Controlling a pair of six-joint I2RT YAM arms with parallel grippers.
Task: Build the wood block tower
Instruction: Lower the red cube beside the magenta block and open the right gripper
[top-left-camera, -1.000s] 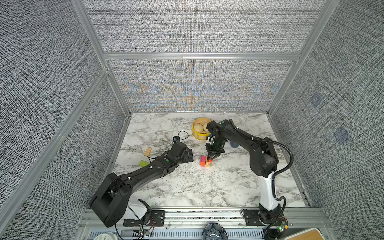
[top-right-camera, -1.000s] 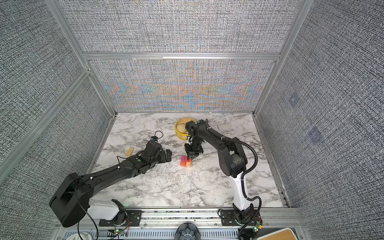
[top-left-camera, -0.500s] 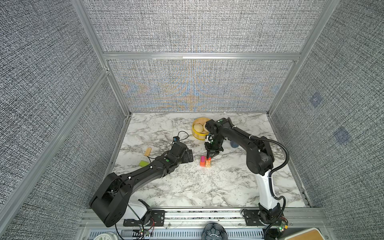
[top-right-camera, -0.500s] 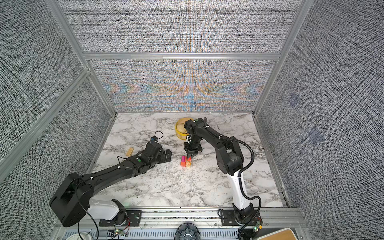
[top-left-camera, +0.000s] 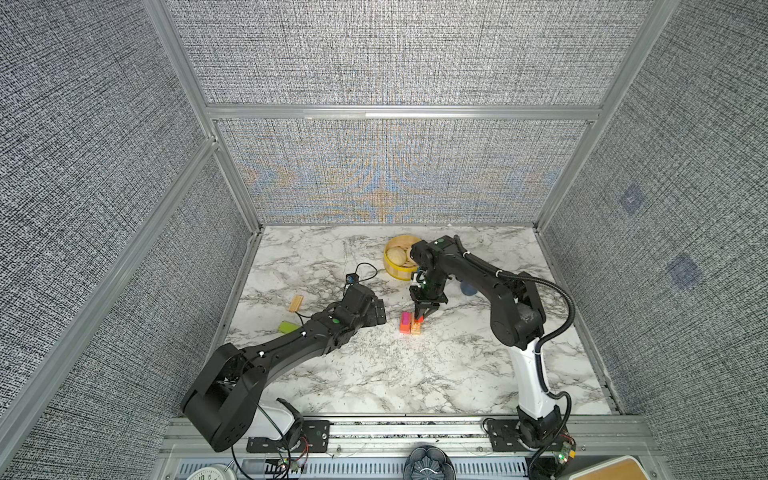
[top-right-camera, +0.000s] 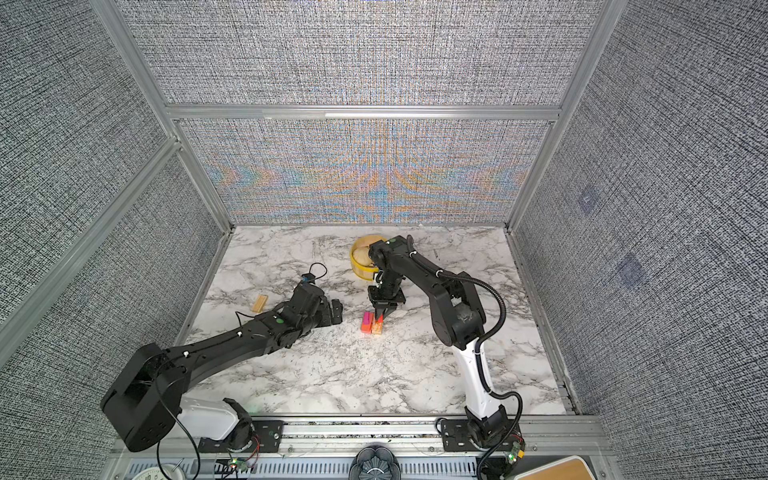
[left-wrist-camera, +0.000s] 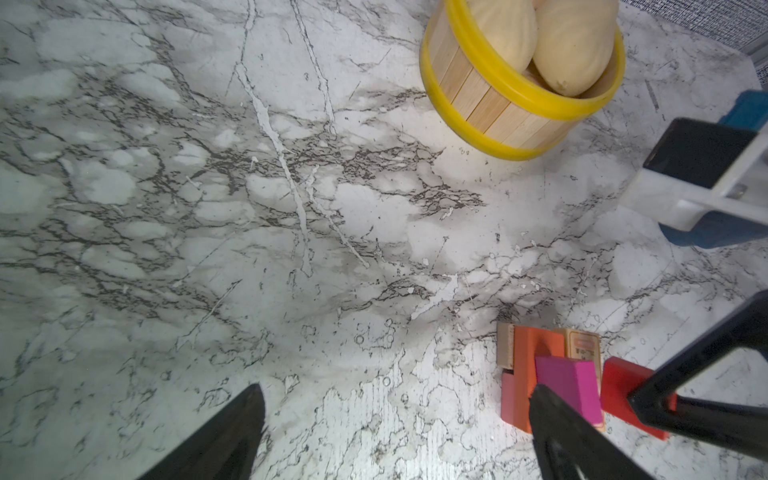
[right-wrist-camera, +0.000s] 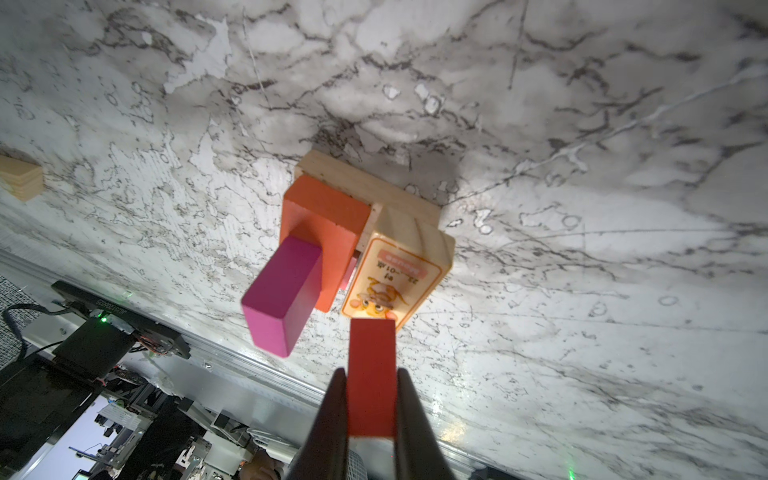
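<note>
Your tower (top-left-camera: 409, 326) sits mid-counter (top-left-camera: 374, 374), partly built:
- plain tan wood slab (right-wrist-camera: 365, 183) at base
- orange block (right-wrist-camera: 324, 220) and printed tan block (right-wrist-camera: 399, 270) on it
- magenta-pink block (right-wrist-camera: 282, 299) upright on orange

Right fingers (right-wrist-camera: 411, 415) clamp red rectangular block (right-wrist-camera: 371, 374) at printed block's edge; contact unclear, placement not yet done.

Left fingers (left-wrist-camera: 232, 432) spread wide, empty, near tower.

Left for you to stack: lime-green slab (top-left-camera: 286, 327) and loose tan slab (top-left-camera: 296, 303), well apart on left.

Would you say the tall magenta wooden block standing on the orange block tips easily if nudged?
Probably: the magenta wooden block stands on its small end atop the orange block, so a sideways nudge likely topples it. It looks like rigid painted wood, so it should fall whole, not bend.
</note>
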